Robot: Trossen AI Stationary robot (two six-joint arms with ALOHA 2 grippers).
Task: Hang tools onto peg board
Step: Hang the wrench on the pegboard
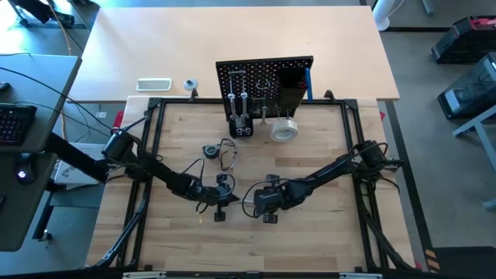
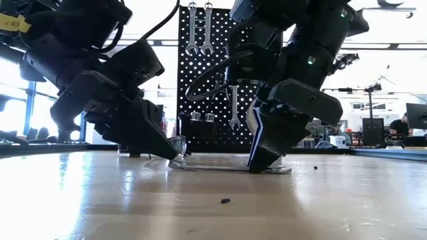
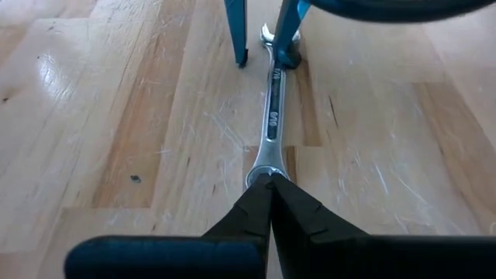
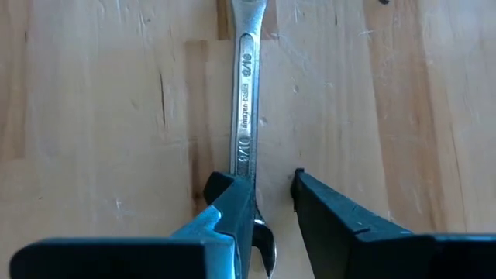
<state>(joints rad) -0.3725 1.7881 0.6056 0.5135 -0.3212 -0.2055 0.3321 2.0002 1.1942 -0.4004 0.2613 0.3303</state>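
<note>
Listing outward from the left claw (image 3: 270, 180): tips pressed together, no gap, set down at the ring end of one silver wrench (image 3: 271, 116). Could not tell whether metal was actually pinched or merely touched.

Opposite, right claw (image 4: 267, 182): narrow but parted, standing at the wrench's other end, one finger hard against the shaft, the other just beside it with bare wood between. Held nothing.

Relation noted for the coming move:
- Wrench flat on the counter (image 1: 325, 232), long axis running straight from one claw to the other, each claw looking down its length.
- Lay directly ahead of both sets of tips; neither arm judged nearer, one at each end.
- Peg board (image 1: 267, 66) upright at the counter's far edge, well apart from both claws, beyond the wrench.

Counted:
- Claws: two, both low at the counter's middle.
- Wrench on the counter: one.
- Hung wrenches (image 2: 199, 27) on the board, low view: three, two high and side by side, one lower.
- Tape roll (image 1: 284, 129): one, at the board's foot.
- Small tape measure (image 1: 226, 153): one, loose, between left claw and board.
</note>
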